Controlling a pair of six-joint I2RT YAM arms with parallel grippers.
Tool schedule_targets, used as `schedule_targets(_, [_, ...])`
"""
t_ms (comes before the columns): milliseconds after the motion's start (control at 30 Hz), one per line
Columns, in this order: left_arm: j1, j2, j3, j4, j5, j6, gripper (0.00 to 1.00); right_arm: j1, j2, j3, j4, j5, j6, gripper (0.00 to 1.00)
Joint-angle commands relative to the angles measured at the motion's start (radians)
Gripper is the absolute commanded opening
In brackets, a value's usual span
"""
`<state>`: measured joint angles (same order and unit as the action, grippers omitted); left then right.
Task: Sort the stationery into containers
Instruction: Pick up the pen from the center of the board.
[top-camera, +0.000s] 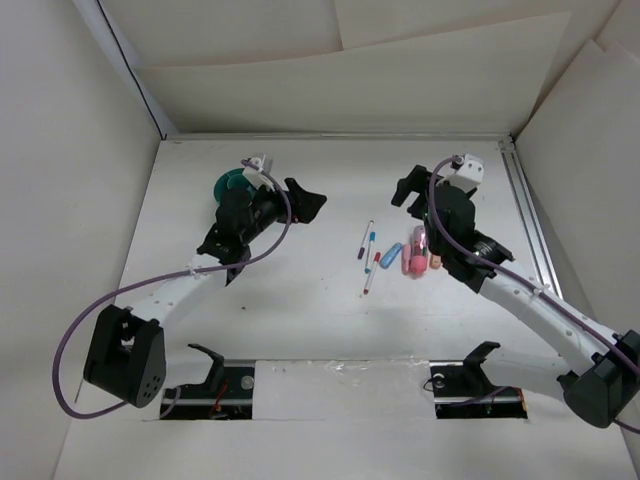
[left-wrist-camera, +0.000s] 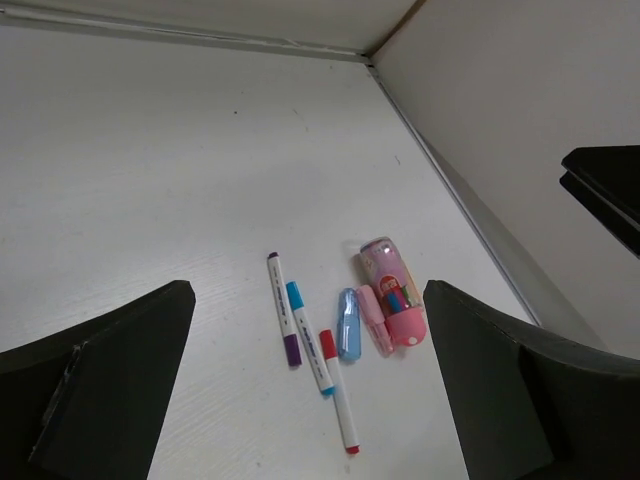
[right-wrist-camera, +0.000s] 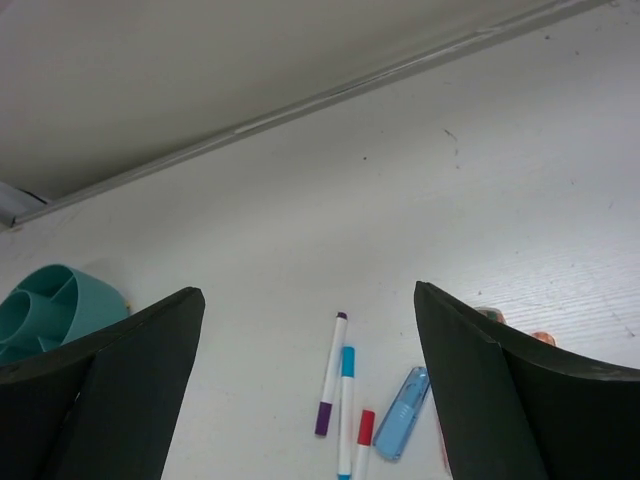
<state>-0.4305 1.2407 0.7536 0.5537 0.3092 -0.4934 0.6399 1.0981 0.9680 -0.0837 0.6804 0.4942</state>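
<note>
Nearest the bases, the red-capped pen (top-camera: 370, 279) is lying flat on the tabletop (top-camera: 300, 300). The blue-capped pen (top-camera: 372, 247) and purple-capped pen (top-camera: 365, 240) are lying just beyond it, close alongside each other. The blue chunky piece (top-camera: 392, 255) and the pink pieces (top-camera: 415, 250) are bunching together just to their right.

Farther on, the left end effector (top-camera: 308, 200) and right end effector (top-camera: 410, 190) are both hanging released, grasping nothing.

Farthest, the teal cup (top-camera: 235, 183) is sitting well apart to the left, partly hidden behind the left arm.

The items are crowding each other, so closing fingers are likely risking a double pick or rolling a neighbour away. A pen lowered off-centre could also be catching a divider. The pink piece is showing a print, but no writing is reading clearly.
</note>
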Motion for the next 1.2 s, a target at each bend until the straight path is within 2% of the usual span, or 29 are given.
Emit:
schedule_targets(0, [0.001, 0.012, 0.016, 0.044, 0.041, -0.030, 1.00, -0.014, -0.027, 0.005, 0.013, -0.005, 0.010, 0.92])
schedule_targets(67, [-0.016, 0.038, 0.070, 0.015, 0.008, -0.042, 1.00, -0.026, -0.027, -0.005, 0.013, -0.005, 0.020, 0.92])
schedule_targets(100, [-0.069, 0.049, 0.070, 0.015, -0.008, -0.022, 1.00, -0.026, -0.036, -0.005, 0.013, -0.005, 0.029, 0.92])
schedule_targets(167, [-0.160, 0.063, 0.096, 0.015, -0.161, 0.047, 1.00, -0.037, -0.037, -0.005, 0.013, -0.005, 0.029, 0.87])
schedule_targets(200, [-0.260, 0.084, 0.105, 0.015, -0.224, 0.126, 1.00, -0.046, -0.046, -0.005, 0.013, -0.005, 0.029, 0.83])
schedule_targets(233, [-0.308, 0.097, 0.116, 0.005, -0.290, 0.165, 1.00, -0.046, -0.046, -0.014, 0.013, -0.005, 0.029, 0.71])
schedule_targets(267, [-0.351, 0.112, 0.140, -0.006, -0.417, 0.191, 1.00, -0.057, -0.055, -0.014, 0.013, -0.005, 0.029, 0.60])
schedule_targets(333, [-0.442, 0.170, 0.173, -0.027, -0.519, 0.204, 1.00, -0.066, -0.066, -0.014, 0.003, -0.005, 0.040, 0.19])
schedule_targets(367, [-0.464, 0.195, 0.212, -0.056, -0.636, 0.170, 1.00, -0.066, -0.078, -0.014, 0.002, 0.004, 0.040, 0.11])
schedule_targets(400, [-0.482, 0.219, 0.237, -0.078, -0.665, 0.149, 1.00, -0.077, -0.078, -0.014, -0.008, 0.004, 0.049, 0.06])
schedule_targets(500, [-0.502, 0.302, 0.297, -0.113, -0.665, 0.105, 1.00, -0.088, -0.109, -0.032, -0.008, 0.013, 0.049, 0.03])
schedule_targets(667, [-0.502, 0.365, 0.325, -0.092, -0.654, 0.067, 1.00, -0.097, -0.133, -0.032, -0.008, 0.013, 0.058, 0.09])
schedule_targets(800, [-0.502, 0.466, 0.463, -0.244, -0.674, 0.055, 1.00, -0.097, -0.133, -0.032, -0.018, 0.013, 0.067, 0.14])
schedule_targets(900, [-0.490, 0.512, 0.463, -0.213, -0.613, 0.075, 1.00, -0.106, -0.155, -0.032, -0.018, 0.013, 0.067, 0.14])
schedule_targets(933, [-0.490, 0.531, 0.490, -0.248, -0.593, 0.075, 1.00, -0.106, -0.155, -0.032, -0.018, 0.013, 0.067, 0.14])
schedule_targets(967, [-0.490, 0.549, 0.524, -0.258, -0.564, 0.075, 0.97, -0.106, -0.164, -0.041, -0.018, 0.013, 0.067, 0.14])
schedule_targets(1000, [-0.479, 0.565, 0.538, -0.258, -0.547, 0.084, 0.83, -0.106, -0.164, -0.041, -0.018, 0.013, 0.067, 0.16])
schedule_targets(1033, [-0.470, 0.597, 0.553, -0.285, -0.547, 0.075, 0.24, -0.106, -0.175, -0.041, -0.018, 0.013, 0.067, 0.16])
schedule_targets(1067, [-0.470, 0.612, 0.584, -0.297, -0.562, 0.075, 0.05, -0.106, -0.175, -0.041, -0.018, 0.013, 0.067, 0.16])
schedule_targets(1100, [-0.470, 0.629, 0.604, -0.317, -0.590, 0.064, 0.00, -0.106, -0.175, -0.041, -0.018, 0.013, 0.067, 0.16])
schedule_targets(1133, [-0.470, 0.658, 0.619, -0.337, -0.613, 0.064, 0.00, -0.106, -0.185, -0.041, -0.018, 0.013, 0.067, 0.16])
schedule_targets(1167, [-0.470, 0.669, 0.631, -0.348, -0.622, 0.053, 0.06, -0.106, -0.185, -0.041, -0.027, 0.013, 0.067, 0.16])
